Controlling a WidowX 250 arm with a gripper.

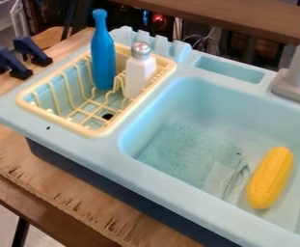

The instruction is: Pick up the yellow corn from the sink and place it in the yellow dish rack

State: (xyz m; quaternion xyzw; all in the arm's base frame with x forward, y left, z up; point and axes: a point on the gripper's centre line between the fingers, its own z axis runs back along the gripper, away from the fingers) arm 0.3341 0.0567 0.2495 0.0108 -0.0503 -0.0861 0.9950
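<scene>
A yellow corn cob [270, 178] lies in the basin of the light blue toy sink [129, 161], towards its right side. In the yellow wire dish rack [95, 132], at the sink's left end, a blue bottle [102, 58] stands upright. Just right of the bottle, a white shaker with a silver top [139, 72] also stands in the rack.
A grey faucet [299, 72] rises at the basin's back right. Two dark blue clamps [10, 62] sit on the wooden table [68, 193] at the left. Behind the rack, the sink's back edge has upright notches, with a shallow recess [229, 70] to their right.
</scene>
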